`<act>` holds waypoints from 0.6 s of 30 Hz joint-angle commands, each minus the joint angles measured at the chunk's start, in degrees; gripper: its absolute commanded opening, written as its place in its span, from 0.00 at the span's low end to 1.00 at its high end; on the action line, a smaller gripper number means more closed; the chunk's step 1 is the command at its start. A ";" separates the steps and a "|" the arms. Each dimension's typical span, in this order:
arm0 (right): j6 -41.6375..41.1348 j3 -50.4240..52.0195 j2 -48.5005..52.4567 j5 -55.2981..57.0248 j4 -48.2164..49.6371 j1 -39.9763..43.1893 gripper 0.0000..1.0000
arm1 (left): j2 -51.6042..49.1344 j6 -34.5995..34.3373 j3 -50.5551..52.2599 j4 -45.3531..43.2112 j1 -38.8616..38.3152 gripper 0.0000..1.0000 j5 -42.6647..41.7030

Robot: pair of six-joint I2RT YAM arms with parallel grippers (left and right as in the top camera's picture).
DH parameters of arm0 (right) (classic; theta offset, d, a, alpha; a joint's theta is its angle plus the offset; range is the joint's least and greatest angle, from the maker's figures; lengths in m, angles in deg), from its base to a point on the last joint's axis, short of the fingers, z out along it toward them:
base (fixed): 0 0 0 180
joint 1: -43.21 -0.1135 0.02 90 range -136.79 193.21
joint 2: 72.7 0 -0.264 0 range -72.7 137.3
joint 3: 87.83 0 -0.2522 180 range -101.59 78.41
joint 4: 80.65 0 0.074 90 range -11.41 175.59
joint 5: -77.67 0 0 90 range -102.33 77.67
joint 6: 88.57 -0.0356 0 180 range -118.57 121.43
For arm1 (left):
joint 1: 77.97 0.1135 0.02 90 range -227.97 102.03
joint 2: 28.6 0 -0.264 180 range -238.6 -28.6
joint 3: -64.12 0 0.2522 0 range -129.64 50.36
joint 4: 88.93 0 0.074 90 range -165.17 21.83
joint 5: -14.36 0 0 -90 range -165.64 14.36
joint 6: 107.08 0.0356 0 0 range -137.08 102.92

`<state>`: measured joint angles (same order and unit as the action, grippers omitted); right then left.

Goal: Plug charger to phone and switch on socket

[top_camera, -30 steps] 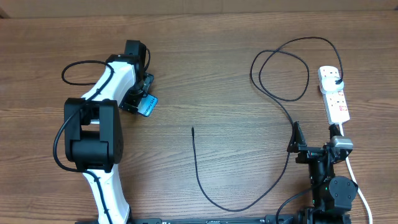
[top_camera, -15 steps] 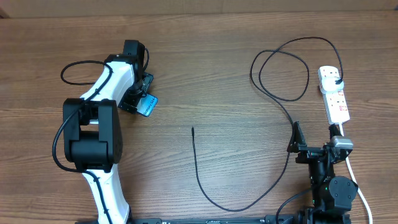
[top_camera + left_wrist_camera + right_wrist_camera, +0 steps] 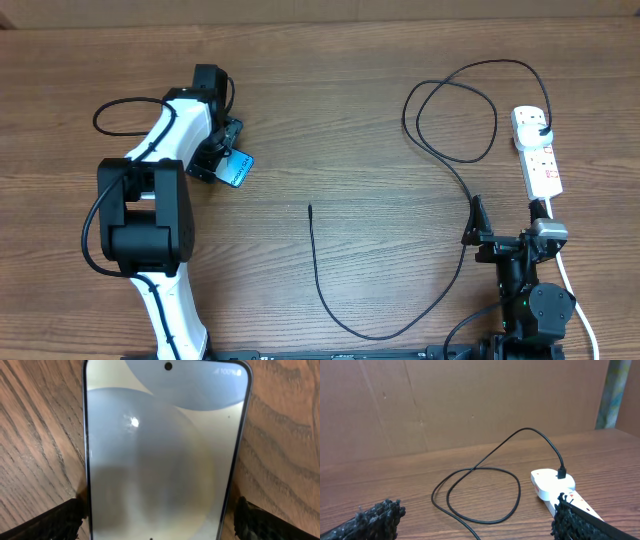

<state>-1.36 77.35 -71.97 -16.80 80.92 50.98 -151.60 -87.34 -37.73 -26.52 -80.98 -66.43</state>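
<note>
Blue-screened phone [image 3: 160, 455] flat between wide-open left jaws; right jaws equally wide, empty.

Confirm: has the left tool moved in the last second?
Yes. The left tool has shifted slightly leftward, away from the tip of the thin black charger cable; the slim blue-screened phone stayed put.

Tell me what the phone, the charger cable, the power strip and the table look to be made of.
Phone: glossy glass front, by the bright glint and reflections on its screen.
Charger cable: matte black rubber or plastic sheath, likely, since it lies in loose curves.
Power strip: smooth white moulded plastic, apparently.
Table: brown wood grain, matte; solid wood or laminate, cannot tell.
</note>
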 commanded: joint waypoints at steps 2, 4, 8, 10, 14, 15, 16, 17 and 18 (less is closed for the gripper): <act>-0.04 0.61 -0.57 0.37 0.20 -0.31 1.00 | -2.38 1.09 2.49 0.24 0.85 1.00 0.37; -0.04 0.61 -0.57 0.37 0.20 -0.31 1.00 | -2.38 1.09 2.49 0.48 0.85 1.00 0.37; -0.04 0.61 -0.57 0.37 0.20 -0.31 1.00 | -2.38 1.90 2.49 0.61 0.85 1.00 0.37; -0.04 0.61 -0.57 0.37 0.20 -0.31 1.00 | -2.38 2.16 2.49 0.63 0.85 1.00 0.37; -0.04 0.61 -0.57 0.37 0.20 -0.31 1.00 | -2.38 2.19 2.49 0.61 0.85 1.00 0.37; -0.04 0.61 -0.57 0.37 0.20 -0.31 1.00 | -2.38 2.23 2.49 0.63 0.85 1.00 0.35; -0.04 0.61 -0.57 0.37 0.20 -0.31 1.00 | -2.38 2.60 2.49 0.61 0.83 1.00 0.33; -0.04 0.61 -0.57 0.37 0.20 -0.31 1.00 | -2.38 2.84 2.49 0.61 0.83 1.00 0.33; -0.04 0.61 -0.57 0.37 0.20 -0.31 1.00 | -2.38 3.15 2.49 0.59 0.83 1.00 0.35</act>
<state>-1.34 77.35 -71.97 -16.80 80.92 50.98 -151.60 -85.54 -37.51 -26.02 -80.85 -65.97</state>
